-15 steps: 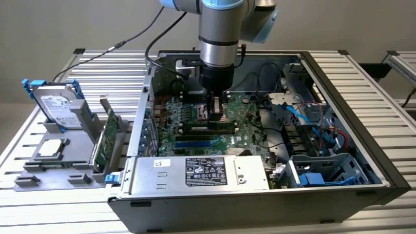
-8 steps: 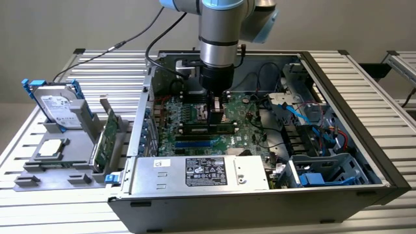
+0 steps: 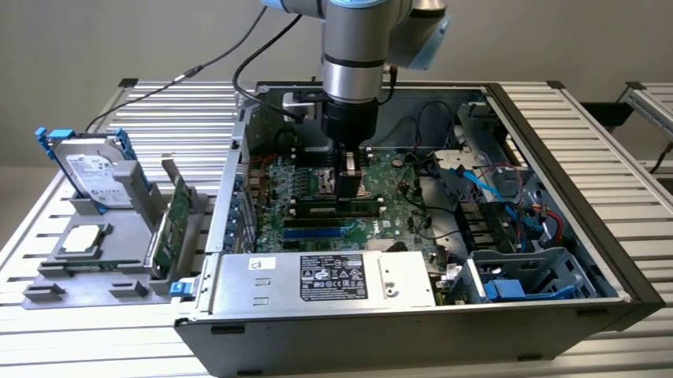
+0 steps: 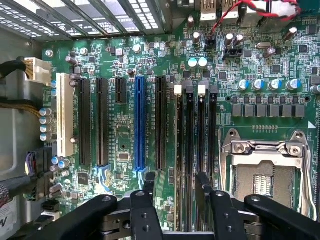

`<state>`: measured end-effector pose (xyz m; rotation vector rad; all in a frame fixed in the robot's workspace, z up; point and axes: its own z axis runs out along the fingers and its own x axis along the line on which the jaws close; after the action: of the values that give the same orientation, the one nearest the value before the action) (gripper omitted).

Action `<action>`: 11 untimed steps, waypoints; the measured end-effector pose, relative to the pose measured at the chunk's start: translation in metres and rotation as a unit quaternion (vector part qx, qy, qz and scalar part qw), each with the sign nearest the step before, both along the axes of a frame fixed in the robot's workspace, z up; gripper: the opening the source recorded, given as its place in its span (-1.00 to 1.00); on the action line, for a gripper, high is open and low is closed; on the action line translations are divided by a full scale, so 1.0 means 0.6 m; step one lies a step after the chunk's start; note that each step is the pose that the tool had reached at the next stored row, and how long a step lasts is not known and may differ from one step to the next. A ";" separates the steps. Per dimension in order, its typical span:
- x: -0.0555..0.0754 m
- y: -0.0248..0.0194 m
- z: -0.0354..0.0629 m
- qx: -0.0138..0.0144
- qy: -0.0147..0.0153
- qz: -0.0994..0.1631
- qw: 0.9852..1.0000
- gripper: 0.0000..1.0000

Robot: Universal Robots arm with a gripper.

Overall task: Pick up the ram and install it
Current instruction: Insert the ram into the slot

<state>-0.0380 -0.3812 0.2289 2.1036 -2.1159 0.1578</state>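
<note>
My gripper (image 3: 352, 187) is down inside the open computer case (image 3: 568, 197), just over the motherboard's memory slots (image 3: 336, 209). In the wrist view its two black fingertips (image 4: 149, 182) stand apart, so the gripper (image 4: 175, 184) is open and straddles the slot row (image 4: 195, 150). The ram (image 4: 179, 150) shows edge-on as a thin strip standing in the slot with the white latch, directly between the fingers. I cannot tell whether the fingers touch it. In the exterior view the ram (image 3: 334, 207) is a low green strip lying along the slots under the gripper.
The empty CPU socket (image 4: 265, 175) lies beside the slots, and the blue and black expansion slots (image 4: 139, 125) on their other side. The power supply (image 3: 326, 277) and blue cables (image 3: 484, 185) crowd the case. Outside it, a grey rack holds a hard drive (image 3: 94, 169) and a green expansion card (image 3: 173, 224).
</note>
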 end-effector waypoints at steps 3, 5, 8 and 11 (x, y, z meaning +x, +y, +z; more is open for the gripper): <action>0.000 0.0000 0.014 0.000 0.000 0.000 1.000 -0.10; -0.001 0.0000 0.022 0.000 0.000 0.000 1.000 -0.10; -0.001 0.0001 0.023 0.000 0.000 -0.001 1.000 -0.28; -0.001 0.0001 0.023 0.000 0.000 -0.001 1.000 -0.52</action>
<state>-0.0383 -0.3811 0.2425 2.1015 -2.1177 0.1572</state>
